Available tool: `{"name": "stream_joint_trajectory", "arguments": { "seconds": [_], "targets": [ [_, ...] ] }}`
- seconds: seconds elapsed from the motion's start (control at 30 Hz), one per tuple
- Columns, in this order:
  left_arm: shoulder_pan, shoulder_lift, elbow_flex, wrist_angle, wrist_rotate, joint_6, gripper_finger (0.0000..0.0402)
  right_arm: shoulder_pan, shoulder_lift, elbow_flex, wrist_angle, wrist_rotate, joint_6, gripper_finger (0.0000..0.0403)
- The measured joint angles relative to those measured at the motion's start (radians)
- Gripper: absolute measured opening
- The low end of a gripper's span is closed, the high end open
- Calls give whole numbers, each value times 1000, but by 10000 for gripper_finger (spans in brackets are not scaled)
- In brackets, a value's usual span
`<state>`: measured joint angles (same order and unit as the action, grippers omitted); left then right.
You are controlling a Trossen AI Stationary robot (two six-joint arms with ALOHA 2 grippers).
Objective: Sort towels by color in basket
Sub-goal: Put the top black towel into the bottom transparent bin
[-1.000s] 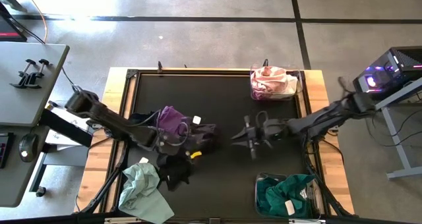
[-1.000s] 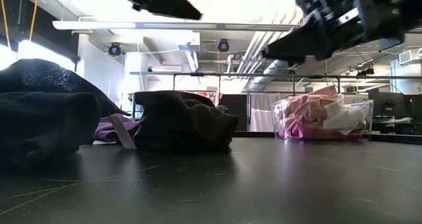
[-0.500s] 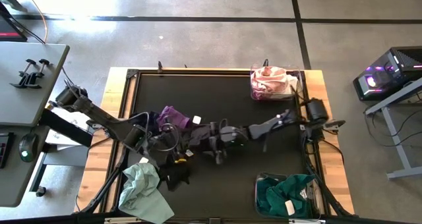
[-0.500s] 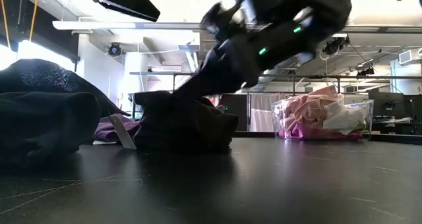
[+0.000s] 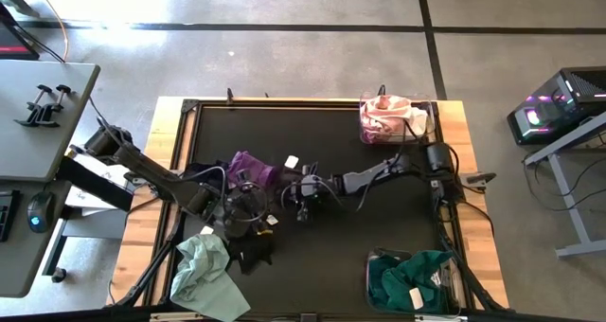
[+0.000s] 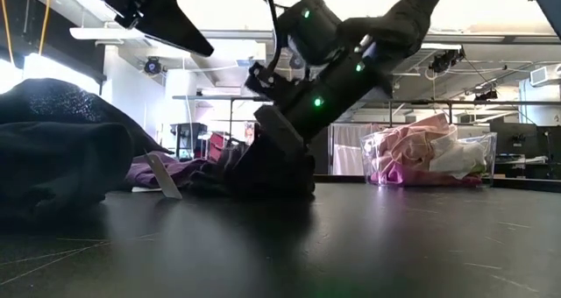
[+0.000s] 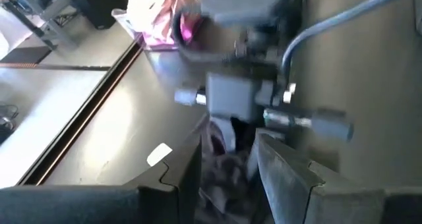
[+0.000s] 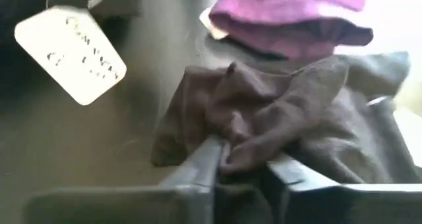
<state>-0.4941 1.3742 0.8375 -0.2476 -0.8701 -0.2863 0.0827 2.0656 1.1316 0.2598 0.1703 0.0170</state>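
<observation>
**Q:** What was the state of each end effector, and where was the work piece?

**A:** The right gripper [image 5: 303, 193] was down at mid-table, its fingers [image 8: 198, 165] pinched on a fold of the dark brown towel [image 8: 277, 118]. That towel lay on the black table [image 5: 379, 223], just beside the purple towel [image 5: 248, 169]. The left gripper [image 5: 248, 208] hung close over the same pile; its fingers [image 7: 188, 171] stood narrowly apart, holding nothing visible.

**Q:** How would the towel handle?

**A:** By judgement: light, soft and limp. It would drape and trail when lifted, and could drag a neighbouring cloth along. A raised fold or bunched edge was the best point of hold, as a flat spot gives thin fingers little to bite on.

**Q:** Was any writing legible?

**A:** A white tag [image 8: 71, 53] lay beside the towel in the right wrist view. It bore handwritten lines, but they were too blurred to read.

**Q:** Where were the sorted items?

**A:** Pink and white towels filled a clear basket [image 5: 393, 118] at the far right edge. Teal towels filled a second basket [image 5: 412, 279] at the near right.
</observation>
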Motion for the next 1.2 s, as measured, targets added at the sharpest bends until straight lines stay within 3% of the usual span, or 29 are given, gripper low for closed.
{"name": "stream_joint_trajectory", "arguments": {
  "seconds": [0.07,0.23,0.43,0.57,0.73,1.0,1.2],
  "targets": [
    [-5,4,0,3,-1,0,133,32,-29,-1,-30,62,-17,16],
    [-18,5,1,-16,-1,-7,133,150,-178,-1,-149,214,-17,29],
    [-31,3,1,-23,-6,5,133,355,-416,-1,-466,378,11,8],
    [-31,3,1,-25,-16,8,133,493,-580,0,-643,388,196,14],
    [-32,3,1,-18,-17,-1,133,674,-731,76,-783,319,578,6],
    [-32,3,1,-17,-31,0,133,972,-723,288,-1003,489,970,6],
    [-34,3,1,-18,-31,8,133,1109,-631,447,-1197,485,1166,6]
  ]
}}
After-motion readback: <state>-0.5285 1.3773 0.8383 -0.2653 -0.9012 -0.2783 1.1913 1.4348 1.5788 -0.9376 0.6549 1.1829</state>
